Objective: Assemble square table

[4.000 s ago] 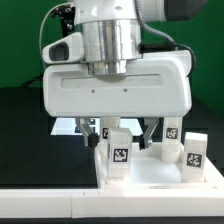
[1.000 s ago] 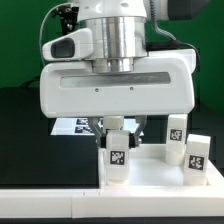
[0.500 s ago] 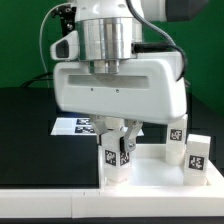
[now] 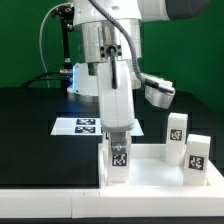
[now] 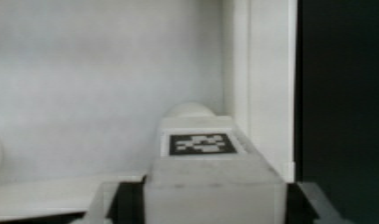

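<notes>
The square table's white top point(image 4: 150, 178) lies at the front, its raised rim toward me. One white leg point(image 4: 118, 157) with a black-and-white tag stands upright at the top's near corner on the exterior view's left. My gripper point(image 4: 118, 134) comes straight down over it, one finger on each side of its upper part. In the wrist view this leg point(image 5: 205, 150) fills the space between the dark fingers point(image 5: 129, 203), and whether the pads still press on it does not show. Two more tagged legs point(image 4: 177, 136) point(image 4: 196, 159) stand on the top at the exterior view's right.
The marker board point(image 4: 82, 125) lies flat on the black table behind the top. Cables and the arm's base point(image 4: 70, 70) stand at the back, in front of a green backdrop. In the wrist view the black table point(image 5: 342, 90) shows past the top's rim.
The hand has turned about its vertical axis, from broad face toward the camera to narrow side. It stays over the corner leg, which stays upright in place.
</notes>
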Controlling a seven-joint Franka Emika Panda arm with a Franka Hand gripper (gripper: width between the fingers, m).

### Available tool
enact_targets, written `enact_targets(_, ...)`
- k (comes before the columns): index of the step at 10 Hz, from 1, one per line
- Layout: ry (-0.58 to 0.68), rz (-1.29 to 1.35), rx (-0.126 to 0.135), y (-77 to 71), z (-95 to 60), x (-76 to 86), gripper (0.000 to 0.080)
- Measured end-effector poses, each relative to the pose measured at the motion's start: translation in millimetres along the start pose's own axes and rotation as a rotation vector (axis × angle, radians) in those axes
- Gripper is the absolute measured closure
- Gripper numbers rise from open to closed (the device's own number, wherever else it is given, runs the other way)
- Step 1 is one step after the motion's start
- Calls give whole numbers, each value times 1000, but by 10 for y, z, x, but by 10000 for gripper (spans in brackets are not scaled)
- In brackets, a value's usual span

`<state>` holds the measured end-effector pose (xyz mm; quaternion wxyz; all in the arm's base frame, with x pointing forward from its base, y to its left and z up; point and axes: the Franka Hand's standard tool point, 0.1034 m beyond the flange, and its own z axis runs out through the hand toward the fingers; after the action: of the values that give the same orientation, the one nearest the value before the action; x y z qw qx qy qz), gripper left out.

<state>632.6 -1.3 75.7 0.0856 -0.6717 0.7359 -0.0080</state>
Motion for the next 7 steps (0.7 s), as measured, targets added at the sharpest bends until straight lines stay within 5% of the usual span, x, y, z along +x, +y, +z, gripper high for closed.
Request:
enact_targets(1,-1,-32,0,2,3,0,437)
enact_targets(3,-4,-242,-1,21,-22,-40,198)
enact_targets(5,-4,-650,1,11,-57,-59,159)
enact_targets(7,-2,-746,-2,17,-44,-48,152)
